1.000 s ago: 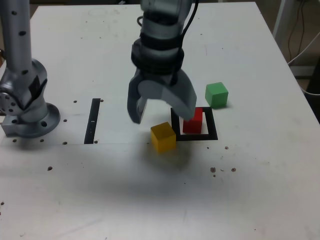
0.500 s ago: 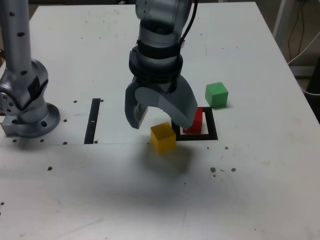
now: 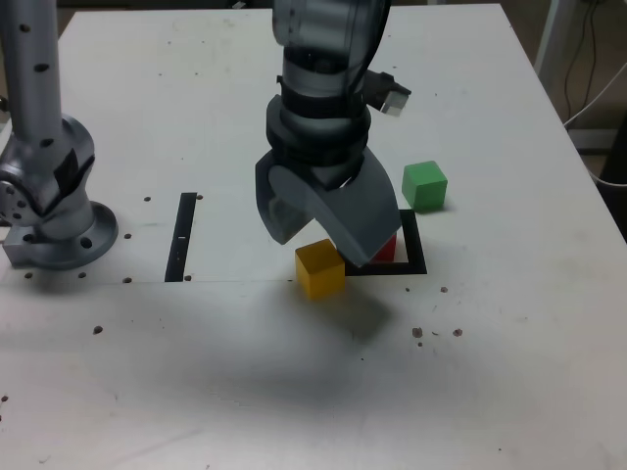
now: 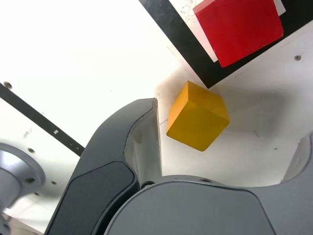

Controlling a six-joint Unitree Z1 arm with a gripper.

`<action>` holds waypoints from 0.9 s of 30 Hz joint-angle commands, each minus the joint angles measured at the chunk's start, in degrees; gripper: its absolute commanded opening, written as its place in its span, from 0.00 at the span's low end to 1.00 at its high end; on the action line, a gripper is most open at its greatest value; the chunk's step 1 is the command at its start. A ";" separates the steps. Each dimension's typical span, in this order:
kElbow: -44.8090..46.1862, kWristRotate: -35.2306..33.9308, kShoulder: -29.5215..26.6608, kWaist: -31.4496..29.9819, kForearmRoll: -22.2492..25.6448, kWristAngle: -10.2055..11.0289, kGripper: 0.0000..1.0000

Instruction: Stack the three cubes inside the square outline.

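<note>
Since a second ago: wrist rotated, gripper (image 3: pixel 315 230) shifted over yellow cube (image 3: pixel 319 267); fingers wide open, empty. Red cube (image 4: pixel 238 27) inside square outline (image 3: pixel 415 264). Advice: centre, descend squarely.

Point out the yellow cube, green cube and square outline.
yellow cube (image 3: pixel 319 267): exterior view, front face.
green cube (image 3: pixel 424 185): exterior view, front face.
square outline (image 3: pixel 415 252): exterior view, black frame's right side.

Bright, even light; soft shadows
</note>
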 commanded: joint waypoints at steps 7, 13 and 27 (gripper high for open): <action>1.06 3.01 -0.56 -1.67 -0.62 3.07 1.00; 0.80 4.16 -1.81 -3.61 0.47 5.93 1.00; -0.14 6.08 -2.02 -5.61 2.80 9.33 1.00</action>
